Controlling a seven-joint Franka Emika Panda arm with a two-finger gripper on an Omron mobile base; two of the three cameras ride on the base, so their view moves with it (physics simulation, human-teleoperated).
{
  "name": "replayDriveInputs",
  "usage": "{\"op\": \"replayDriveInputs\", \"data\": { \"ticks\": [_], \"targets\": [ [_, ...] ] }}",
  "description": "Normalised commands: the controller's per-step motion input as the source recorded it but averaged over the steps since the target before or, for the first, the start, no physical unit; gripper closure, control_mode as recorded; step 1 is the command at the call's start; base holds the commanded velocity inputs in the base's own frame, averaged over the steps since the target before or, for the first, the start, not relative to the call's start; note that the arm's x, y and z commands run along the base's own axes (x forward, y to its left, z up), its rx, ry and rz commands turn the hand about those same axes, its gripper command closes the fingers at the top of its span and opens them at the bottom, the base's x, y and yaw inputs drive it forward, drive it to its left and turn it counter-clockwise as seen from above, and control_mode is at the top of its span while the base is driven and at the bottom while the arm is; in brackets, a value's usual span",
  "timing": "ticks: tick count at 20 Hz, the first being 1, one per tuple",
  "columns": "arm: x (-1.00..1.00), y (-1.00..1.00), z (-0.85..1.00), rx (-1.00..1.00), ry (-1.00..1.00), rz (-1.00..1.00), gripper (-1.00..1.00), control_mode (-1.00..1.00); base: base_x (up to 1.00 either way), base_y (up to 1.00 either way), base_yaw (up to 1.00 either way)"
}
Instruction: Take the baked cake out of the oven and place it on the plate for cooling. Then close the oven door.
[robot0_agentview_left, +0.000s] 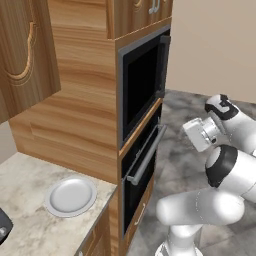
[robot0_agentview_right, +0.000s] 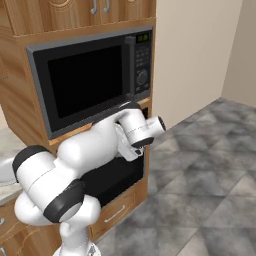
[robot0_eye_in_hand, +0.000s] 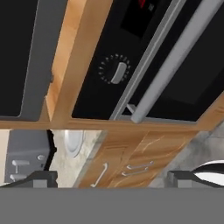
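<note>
The black oven (robot0_agentview_left: 141, 162) sits in the wooden column under a larger glass-fronted unit. Its oven door (robot0_eye_in_hand: 188, 83) stands up against the front, with the long silver bar handle (robot0_agentview_left: 145, 155) (robot0_eye_in_hand: 176, 59) across it. In the hand view a round knob (robot0_eye_in_hand: 117, 72) and a red display strip (robot0_eye_in_hand: 142, 3) show beside the handle. The baked cake is hidden. The plate (robot0_agentview_left: 70, 196) (robot0_eye_in_hand: 73, 142) lies bare on the counter left of the oven. My gripper (robot0_eye_in_hand: 113, 178) is open, its tips wide apart, holding nothing, a short way in front of the oven front.
A black microwave-like unit (robot0_agentview_left: 142, 82) (robot0_agentview_right: 85, 80) fills the niche above the oven. Wooden drawers (robot0_eye_in_hand: 131, 166) sit below it. The beige counter (robot0_agentview_left: 25, 190) carries a grey appliance (robot0_eye_in_hand: 26, 159). Grey tiled floor (robot0_agentview_right: 200, 190) spreads to the right.
</note>
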Motion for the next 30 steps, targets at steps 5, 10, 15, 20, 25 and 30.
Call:
{"op": "replayDriveInputs", "data": {
  "ticks": [5,10,15,20,25,30],
  "targets": [
    [0.00,0.31,-0.61,0.05,0.03,-0.02,-1.00,-1.00,0.00,0.00,0.00],
    [0.00,0.43,-0.47,0.07,0.01,-0.13,-1.00,-1.00,0.00,0.00,0.00],
    [0.00,0.29,-0.45,0.05,0.00,-0.22,-1.00,-1.00,0.00,0.00,0.00],
    [0.06,0.13,-0.35,0.03,0.00,-0.15,-1.00,-1.00,0.00,0.00,0.00],
    [0.27,0.18,-0.20,0.00,0.00,-0.04,-1.00,-1.00,0.00,0.00,0.00],
    [0.43,0.23,-0.15,0.01,0.00,0.00,-1.00,-1.00,0.00,0.00,0.00]
  ]
}}
